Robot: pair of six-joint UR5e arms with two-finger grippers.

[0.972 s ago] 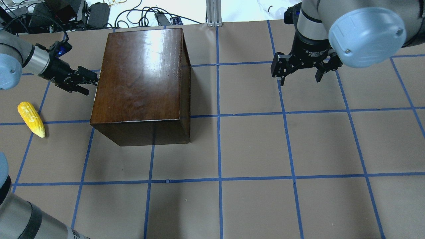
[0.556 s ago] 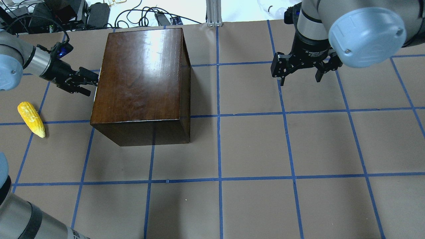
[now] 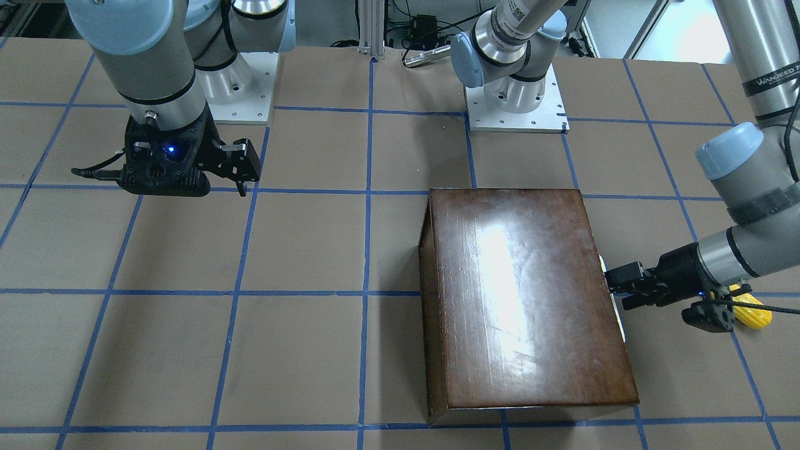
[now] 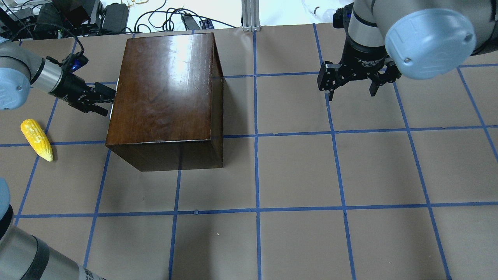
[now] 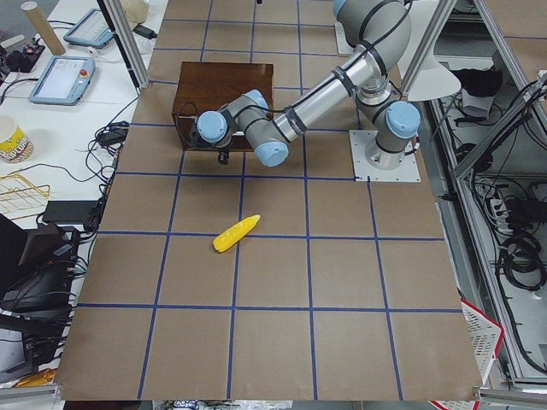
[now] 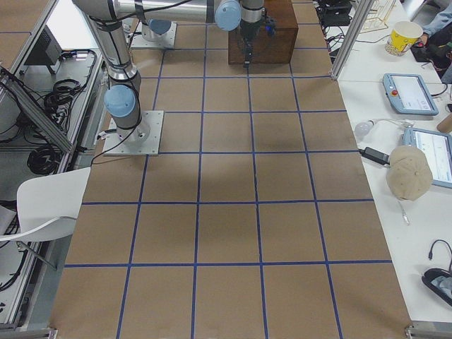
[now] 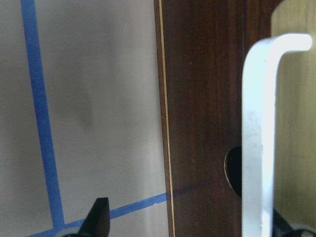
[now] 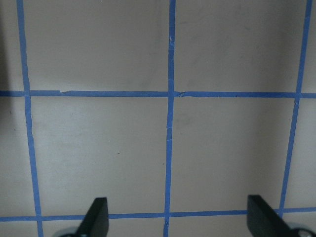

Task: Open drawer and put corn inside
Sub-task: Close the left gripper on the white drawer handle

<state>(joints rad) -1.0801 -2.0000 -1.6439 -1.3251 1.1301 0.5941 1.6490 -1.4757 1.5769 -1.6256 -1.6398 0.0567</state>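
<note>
Left claw (image 4: 109, 102) is at the box's (image 4: 167, 85) end face, jaws spread wide and straddling the drawer's (image 7: 202, 98) white handle (image 7: 259, 148), not clamped. Corn (image 4: 37, 140) lies on the counter (image 4: 295, 175) near that arm, apart from the box. Right claw (image 4: 352, 93) is wide open, empty, hovering well away.

The box (image 4: 163, 89) gleams glossy dark brown; the bumpy corn (image 4: 37, 140) is bright yellow; the tan counter (image 4: 295, 171) is blue-gridded.
</note>
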